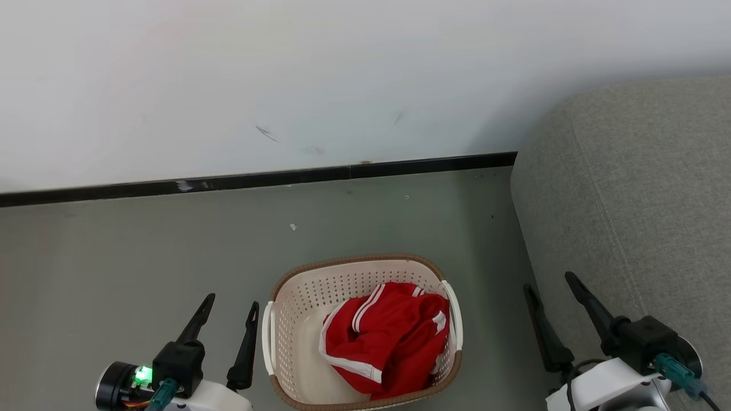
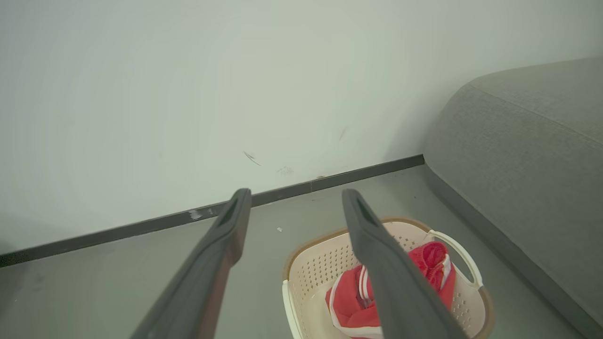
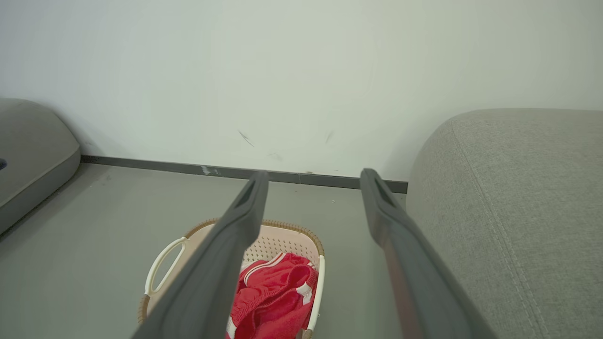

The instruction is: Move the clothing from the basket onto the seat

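Red clothing [image 1: 388, 342] with white stripes lies bunched in the right half of the cream perforated basket [image 1: 297, 302], which stands on the floor at the bottom centre. The grey seat [image 1: 634, 194] rises to the right of it. My left gripper [image 1: 232, 302] hovers open just left of the basket, nothing between its fingers. On the other side, my right gripper [image 1: 548, 281] is open and empty between basket and seat. The left wrist view shows the clothing [image 2: 348, 301] in the basket [image 2: 320, 263] behind my right-hand finger. In the right wrist view the clothing [image 3: 278, 292], basket [image 3: 282, 235] and seat [image 3: 513, 207] appear.
A white wall [image 1: 285, 80] with a dark baseboard [image 1: 257, 178] runs behind the basket. Grey floor [image 1: 143, 251] stretches left of the basket. Another grey cushion [image 3: 28, 150] lies at the far left of the right wrist view.
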You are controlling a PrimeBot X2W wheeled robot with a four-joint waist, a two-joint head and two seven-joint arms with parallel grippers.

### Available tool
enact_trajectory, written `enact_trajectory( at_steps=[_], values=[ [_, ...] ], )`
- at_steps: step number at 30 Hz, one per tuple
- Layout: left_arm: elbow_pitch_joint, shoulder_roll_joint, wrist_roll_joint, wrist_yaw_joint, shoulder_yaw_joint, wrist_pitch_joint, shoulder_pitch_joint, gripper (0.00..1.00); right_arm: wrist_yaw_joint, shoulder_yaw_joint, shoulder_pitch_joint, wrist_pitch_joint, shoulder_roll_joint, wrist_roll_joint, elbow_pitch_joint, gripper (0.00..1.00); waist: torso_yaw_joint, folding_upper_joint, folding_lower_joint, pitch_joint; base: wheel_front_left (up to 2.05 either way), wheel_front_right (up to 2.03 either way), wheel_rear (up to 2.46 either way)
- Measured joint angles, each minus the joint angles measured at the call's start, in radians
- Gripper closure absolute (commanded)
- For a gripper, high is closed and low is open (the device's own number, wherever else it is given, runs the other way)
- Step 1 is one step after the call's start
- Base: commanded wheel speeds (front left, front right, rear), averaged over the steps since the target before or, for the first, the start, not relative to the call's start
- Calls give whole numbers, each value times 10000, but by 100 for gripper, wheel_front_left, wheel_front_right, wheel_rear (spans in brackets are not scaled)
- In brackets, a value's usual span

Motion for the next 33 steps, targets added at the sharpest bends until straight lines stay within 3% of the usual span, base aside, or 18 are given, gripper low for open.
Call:
enact_trajectory(
  at_steps=[19,33],
  values=[
    [936,-105,564,-704,-1035,211,-2025,0,0,-775,-752,0,10,192,-911,0,-548,0,0,1704,0,0,0],
    [2036,-21,884,-867,-1189,470,-3346,0,0,-917,-1890,-46,8,387,-1517,0,-1169,0,0,3122,0,0,0]
  ],
)
